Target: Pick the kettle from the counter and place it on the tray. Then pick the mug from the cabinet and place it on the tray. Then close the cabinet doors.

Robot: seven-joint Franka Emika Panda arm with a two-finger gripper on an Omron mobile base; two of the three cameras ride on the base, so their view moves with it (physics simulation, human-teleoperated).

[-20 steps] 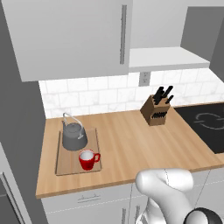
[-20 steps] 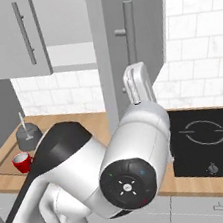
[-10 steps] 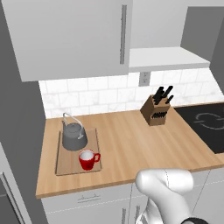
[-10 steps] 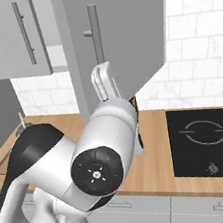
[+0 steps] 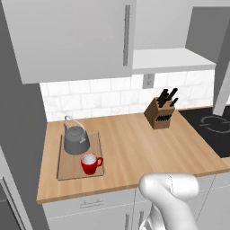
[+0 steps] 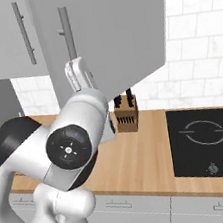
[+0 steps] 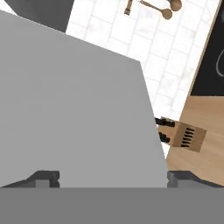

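Red mug [image 5: 91, 163] and kettle [image 5: 76, 139] sit on tray [image 5: 67, 169]; pincer [image 7: 112, 178] spread open.

You see white subway-tile wall [image 5: 103, 99] behind the worktop, with an outlet plate [image 5: 148, 81] set into it. Beyond the jaws, to their right, a wooden knife block [image 7: 187, 136] stands; a black cooktop [image 6: 209, 142] lies further right. Grey drawer fronts [image 6: 148, 209] run below.

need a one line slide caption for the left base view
Kettle and red mug sit together on the tray on the wooden counter, knife block by the wall.
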